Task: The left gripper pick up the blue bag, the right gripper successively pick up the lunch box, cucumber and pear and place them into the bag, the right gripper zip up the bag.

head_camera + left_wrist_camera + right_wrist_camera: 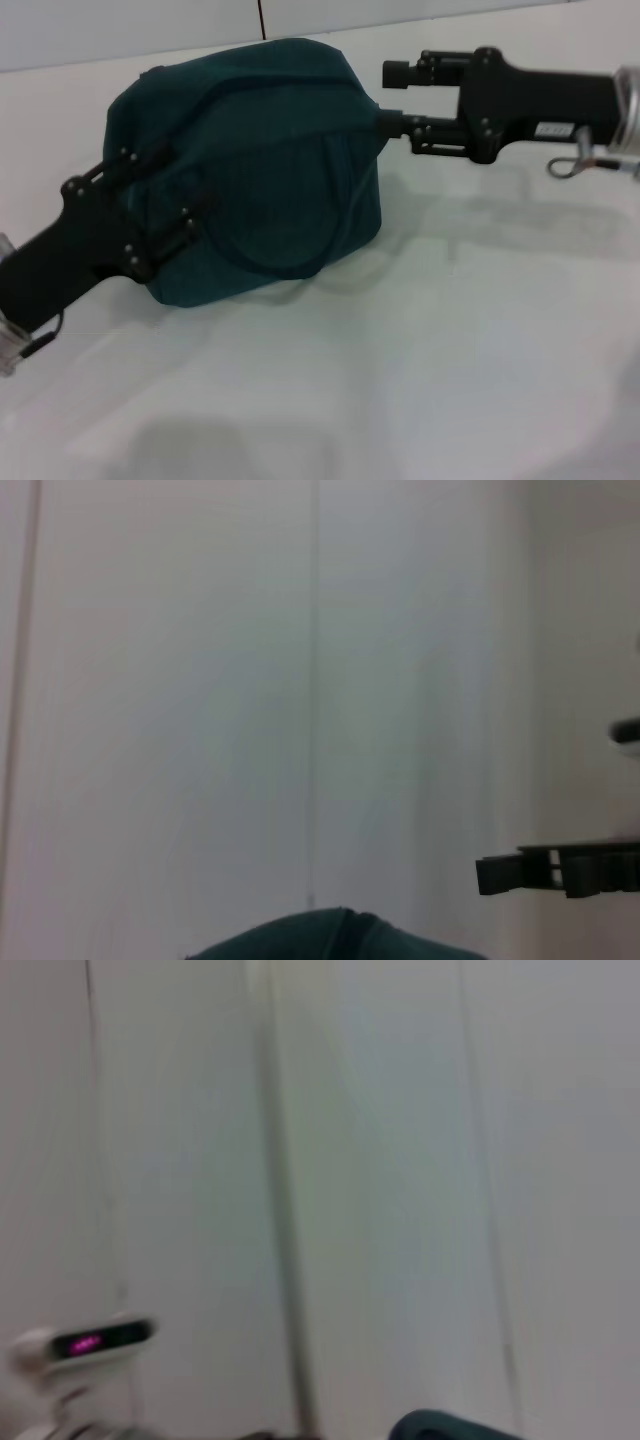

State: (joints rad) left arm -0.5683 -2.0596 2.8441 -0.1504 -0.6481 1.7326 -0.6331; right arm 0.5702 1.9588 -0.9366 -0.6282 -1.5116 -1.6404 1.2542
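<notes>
Bag fills the frame's upper left, left gripper open at its lower-left side, right gripper touching its upper-right zipper end.

Matte black grippers — left, right — silver wrists, screws, thin cable.

Cloth bag, matt finishes

The bag is soft matt cloth; both grippers look matt black plastic; the table is smooth white.

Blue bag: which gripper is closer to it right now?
Both touch it. The left gripper is open at the blue bag's left side; the right gripper meets its upper right corner, at the zipper end.
</notes>
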